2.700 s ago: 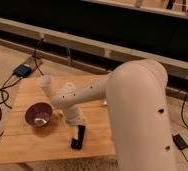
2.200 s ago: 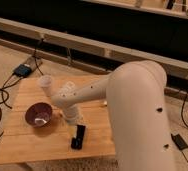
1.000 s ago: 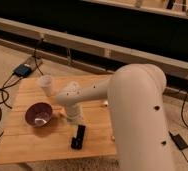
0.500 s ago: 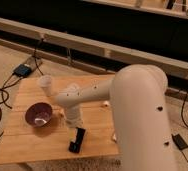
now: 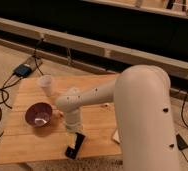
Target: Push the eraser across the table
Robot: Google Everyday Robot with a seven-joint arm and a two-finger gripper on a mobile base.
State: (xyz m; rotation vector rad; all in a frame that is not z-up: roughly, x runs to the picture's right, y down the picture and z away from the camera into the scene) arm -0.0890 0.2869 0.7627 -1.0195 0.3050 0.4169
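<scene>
The eraser (image 5: 75, 145), a small black oblong block, lies tilted on the light wooden table (image 5: 32, 145), close to its front edge. My gripper (image 5: 73, 128) hangs down from the white arm, just behind the eraser's far end and right at the tabletop. I cannot tell whether it touches the eraser. The gripper stands just right of the dark purple bowl (image 5: 38, 114).
A white cup (image 5: 46, 84) stands at the back left of the table. A black box with cables (image 5: 23, 70) lies on the floor beyond the table's left corner. My large white arm (image 5: 142, 115) covers the table's right side. A dark rail wall runs behind.
The eraser has slid toward the table's front edge and tilted, its near end now pointing left. The gripper has followed it forward. Bowl and cup have not moved.
</scene>
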